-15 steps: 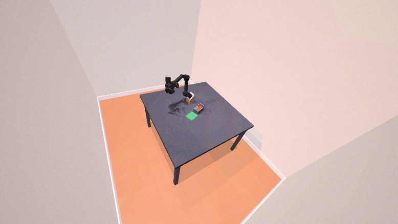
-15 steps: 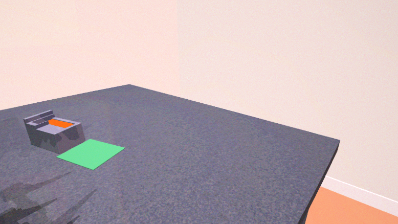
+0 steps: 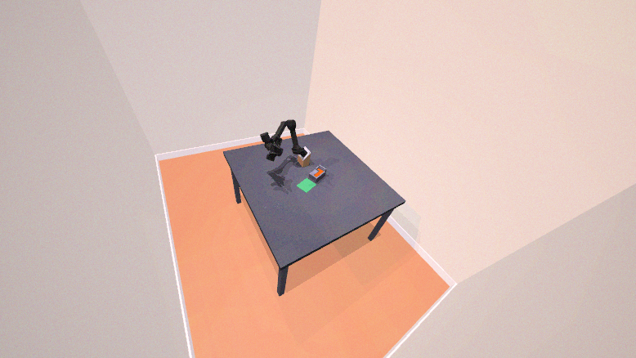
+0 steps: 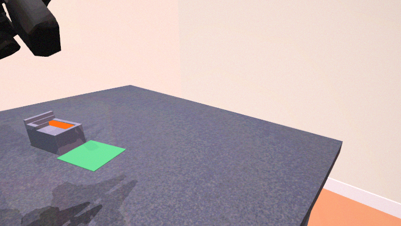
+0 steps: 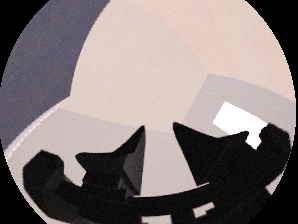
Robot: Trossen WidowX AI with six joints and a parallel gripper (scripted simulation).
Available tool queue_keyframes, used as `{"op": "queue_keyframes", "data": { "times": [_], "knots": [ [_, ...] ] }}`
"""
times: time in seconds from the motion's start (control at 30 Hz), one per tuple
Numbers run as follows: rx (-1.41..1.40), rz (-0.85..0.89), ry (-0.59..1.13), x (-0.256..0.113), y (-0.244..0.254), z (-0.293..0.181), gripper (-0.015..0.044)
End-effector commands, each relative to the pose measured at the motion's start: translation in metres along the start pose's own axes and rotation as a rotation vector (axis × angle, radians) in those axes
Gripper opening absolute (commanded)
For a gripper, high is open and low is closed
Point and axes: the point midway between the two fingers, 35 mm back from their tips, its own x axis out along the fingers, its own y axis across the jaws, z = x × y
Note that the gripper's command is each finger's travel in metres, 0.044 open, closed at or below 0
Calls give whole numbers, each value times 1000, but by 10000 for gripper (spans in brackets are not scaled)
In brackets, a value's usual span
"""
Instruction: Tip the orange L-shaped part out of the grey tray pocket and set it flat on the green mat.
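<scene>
The orange L-shaped part point(image 3: 319, 172) point(image 4: 61, 124) lies in the pocket of the grey tray point(image 4: 44, 141), level with or below its top. In the exterior view the tray's edges hide some of the part. The green mat point(image 3: 306, 185) point(image 4: 92, 157) lies flat beside the tray with nothing on it. My gripper point(image 5: 159, 126) is partly open, with nothing between its fingertips in the wrist view. It is up in the air, away from the tray and mat, and the wrist view shows neither of them.
The arm's base stands by a tan block with a white top point(image 3: 303, 159) behind the tray on the dark table point(image 3: 329, 213). A raised grey wall point(image 4: 39, 117) runs along one end of the tray. The arm casts shadows on the table near the mat.
</scene>
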Motion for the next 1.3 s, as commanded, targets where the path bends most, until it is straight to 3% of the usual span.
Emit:
{"op": "queue_keyframes", "data": {
  "times": [0.0,0.13,0.23,0.37,0.67,0.8,0.97,1.13,1.27],
  "knots": [
    [353,9,6,19,25,16,180],
    [746,61,-9,43,52,39,180],
    [1168,158,-68,75,74,84,180],
    [1516,300,-142,103,84,136,180],
    [1857,526,-332,135,63,227,180],
    [2100,885,-401,142,43,303,180],
    [2200,1374,-388,127,11,383,180],
    [2095,1849,-238,92,-23,448,180],
    [1884,2130,-26,54,-44,486,180]
  ]
}}
